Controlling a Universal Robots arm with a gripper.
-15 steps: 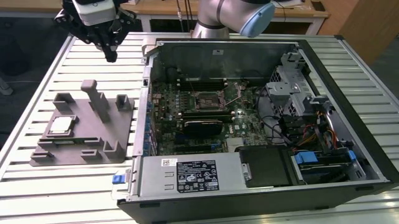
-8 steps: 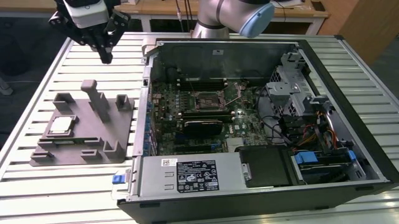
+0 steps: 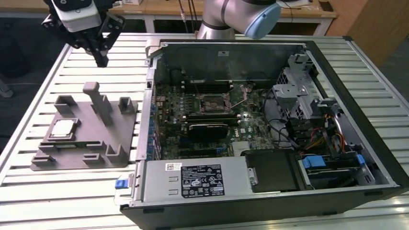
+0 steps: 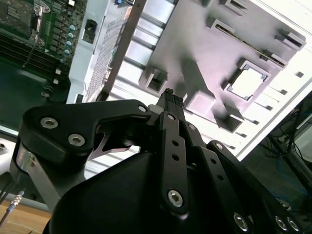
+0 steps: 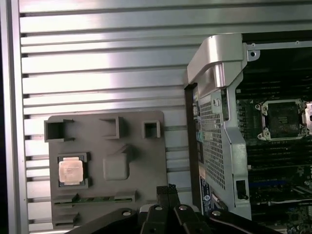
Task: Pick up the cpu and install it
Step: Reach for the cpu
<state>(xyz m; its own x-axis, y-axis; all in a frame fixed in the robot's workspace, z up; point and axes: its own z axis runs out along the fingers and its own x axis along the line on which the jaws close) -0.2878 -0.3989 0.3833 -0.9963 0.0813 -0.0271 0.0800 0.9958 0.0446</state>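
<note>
While the claw [image 3: 101,61] hovers, posts [image 3: 97,99] rise beside the cpu [image 3: 62,128].

An edge crops the hand [image 5: 166,188] in the first wrist view.

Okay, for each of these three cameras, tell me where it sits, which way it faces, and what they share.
Exterior view: off the arm, raised, looking down at the slatted table, open computer case and grey holder; the arm and gripper show.
First wrist view: on the wrist, looking down past the gripper at the holder and the case's socket.
Second wrist view: on the wrist, looking obliquely along the shut gripper toward the holder.
Shared: all three show the cpu lying in the holder.
</note>
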